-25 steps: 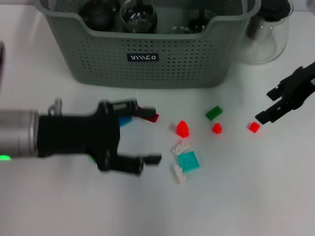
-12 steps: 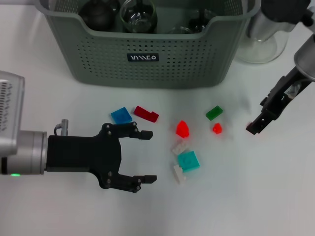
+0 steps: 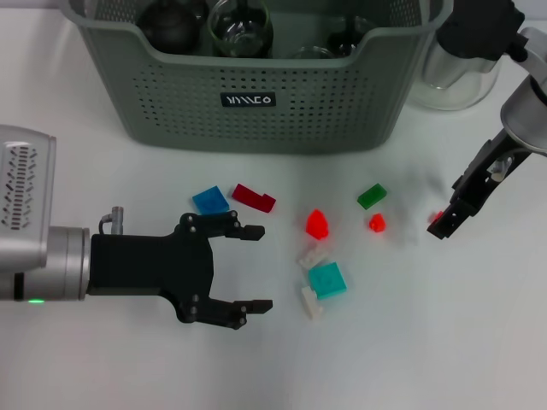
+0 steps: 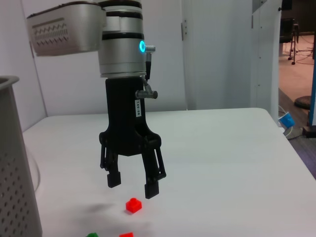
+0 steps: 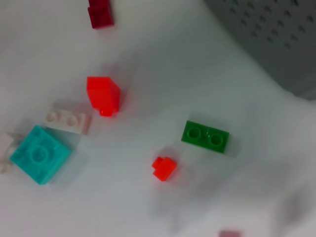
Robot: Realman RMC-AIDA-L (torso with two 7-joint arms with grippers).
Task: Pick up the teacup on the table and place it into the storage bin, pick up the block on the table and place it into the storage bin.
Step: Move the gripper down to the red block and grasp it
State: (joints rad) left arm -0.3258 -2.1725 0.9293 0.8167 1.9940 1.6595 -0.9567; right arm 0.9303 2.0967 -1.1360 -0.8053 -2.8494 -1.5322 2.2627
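Note:
The grey-green storage bin (image 3: 171,94) stands at the back with glassware inside; no teacup shows on the table. Loose blocks lie in front of it: blue (image 3: 210,201), dark red (image 3: 254,197), red (image 3: 317,224), green (image 3: 372,196) and teal (image 3: 327,279). My right gripper (image 3: 443,224) hangs open just above a small red block (image 3: 436,217). In the left wrist view that same right gripper (image 4: 132,185) has a finger on either side above the small red block (image 4: 133,205). My left gripper (image 3: 254,267) is open and empty, left of the blocks.
A clear glass carafe (image 3: 461,64) stands right of the bin. Another small red block (image 3: 377,223) and two white pieces (image 3: 313,255) (image 3: 312,302) lie mid-table. The right wrist view shows the red (image 5: 103,95), green (image 5: 205,137) and teal (image 5: 38,154) blocks.
My left gripper has come down near the blue and dark red blocks, empty. My right gripper has come down and now hangs low over the small red block.

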